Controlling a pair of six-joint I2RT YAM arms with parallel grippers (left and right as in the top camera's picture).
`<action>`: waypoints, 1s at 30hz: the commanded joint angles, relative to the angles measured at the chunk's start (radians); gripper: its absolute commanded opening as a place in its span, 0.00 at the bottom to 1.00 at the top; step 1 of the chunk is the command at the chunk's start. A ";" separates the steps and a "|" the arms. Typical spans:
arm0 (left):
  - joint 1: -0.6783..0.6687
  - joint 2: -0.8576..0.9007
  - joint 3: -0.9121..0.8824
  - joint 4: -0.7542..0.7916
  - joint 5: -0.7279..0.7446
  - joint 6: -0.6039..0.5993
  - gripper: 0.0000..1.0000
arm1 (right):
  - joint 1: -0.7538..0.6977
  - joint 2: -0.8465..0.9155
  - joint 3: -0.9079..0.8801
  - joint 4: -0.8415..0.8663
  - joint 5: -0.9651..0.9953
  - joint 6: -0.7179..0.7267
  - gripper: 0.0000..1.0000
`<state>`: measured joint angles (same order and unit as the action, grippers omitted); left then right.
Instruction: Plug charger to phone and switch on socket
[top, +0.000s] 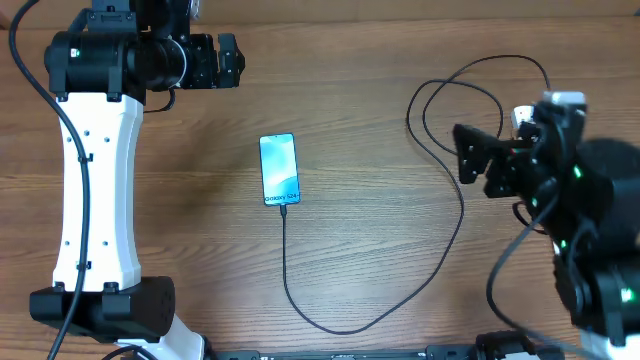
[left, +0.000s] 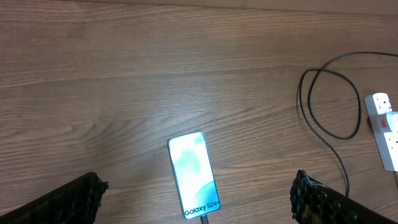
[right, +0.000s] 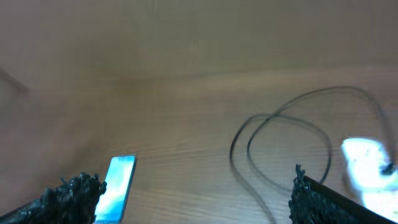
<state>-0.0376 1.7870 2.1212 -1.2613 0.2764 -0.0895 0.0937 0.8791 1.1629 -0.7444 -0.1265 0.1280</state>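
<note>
The phone (top: 279, 168) lies flat mid-table with its screen lit light blue, also seen in the left wrist view (left: 194, 174) and the right wrist view (right: 118, 185). The charger cable (top: 330, 325) meets the phone's near end at its connector tip (left: 204, 218). From there it curves right and loops (left: 329, 99) toward the white socket (left: 385, 127). My right arm mostly hides the socket (top: 521, 117) from overhead, and its switches are too blurred to read. My left gripper (top: 238, 60) hangs open at the far left. My right gripper (top: 462, 155) is open beside the loops, holding nothing.
The table is bare wood. The left arm's white link (top: 95, 180) runs along the left side. The right arm's black body (top: 590, 220) fills the right edge, over the socket area. The cable's long slack lies across the front centre.
</note>
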 joint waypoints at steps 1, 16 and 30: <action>0.005 -0.009 0.008 0.001 0.008 0.015 0.99 | -0.042 -0.112 -0.098 0.081 0.022 0.004 1.00; 0.005 -0.009 0.008 0.001 0.008 0.015 1.00 | -0.117 -0.616 -0.695 0.547 0.021 0.001 1.00; 0.005 -0.009 0.008 0.001 0.008 0.015 1.00 | -0.061 -0.822 -1.046 0.726 0.029 0.002 1.00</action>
<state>-0.0376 1.7870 2.1212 -1.2610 0.2764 -0.0895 0.0189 0.0914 0.1570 -0.0372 -0.1146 0.1299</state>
